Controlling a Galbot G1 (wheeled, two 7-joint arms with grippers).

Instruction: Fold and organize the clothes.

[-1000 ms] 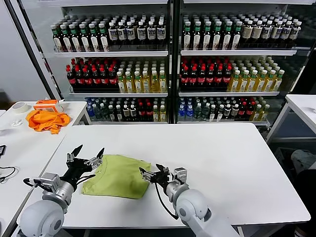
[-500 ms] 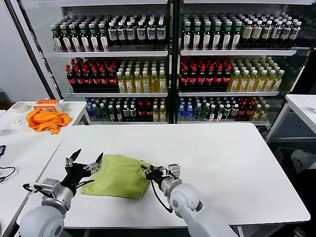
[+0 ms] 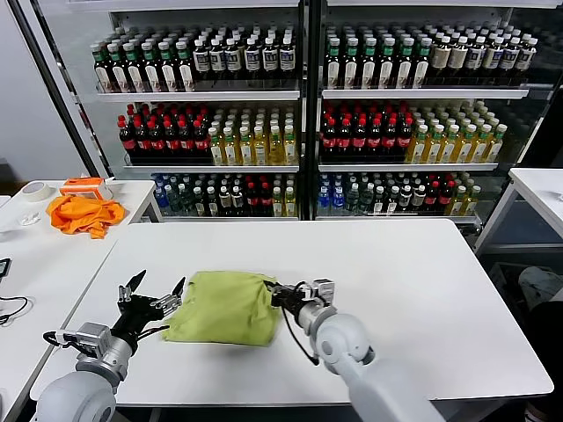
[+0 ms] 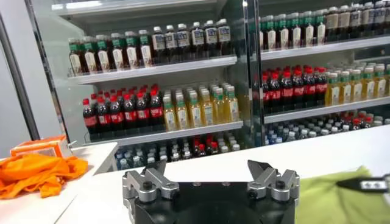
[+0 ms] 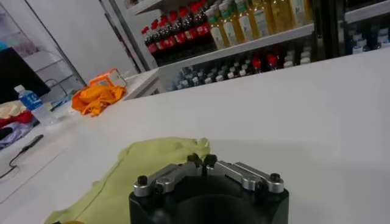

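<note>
Two grippers sit at the lime-green soft cotton T-shirt (image 3: pixel 227 307) on the white rectangular tabletop (image 3: pixel 413 290), near the front edge toward our left side. Right gripper (image 3: pixel 278 294) is at the shirt's right edge; a sec ago its fingers stood apart just short of the cloth, now they're pinched together on that edge, w/ the fabric bunched up against the tips. Right wrist view confirms: fingertips (image 5: pixel 203 161) meet, green cloth right at them. The shirt has also moved: it lies about as flat as before, but it's shifted mainly to the right and only slightly away from us, so we judge the whole shirt is being dragged to the right by its right edge, i.e. no fold is starting yet.

Left gripper (image 3: pixel 152 294) has fingers spread wide, hanging just beside the shirt's left edge, not gripping anything; it's barely moved. Left wrist view shows both fingers apart w/ cloth off to one side.

Next, prob. the left needs its own pinch before any clean fold. Bright orange crumpled cloth (image 3: pixel 84 214) lies well apart on the side table, untouched.
</note>
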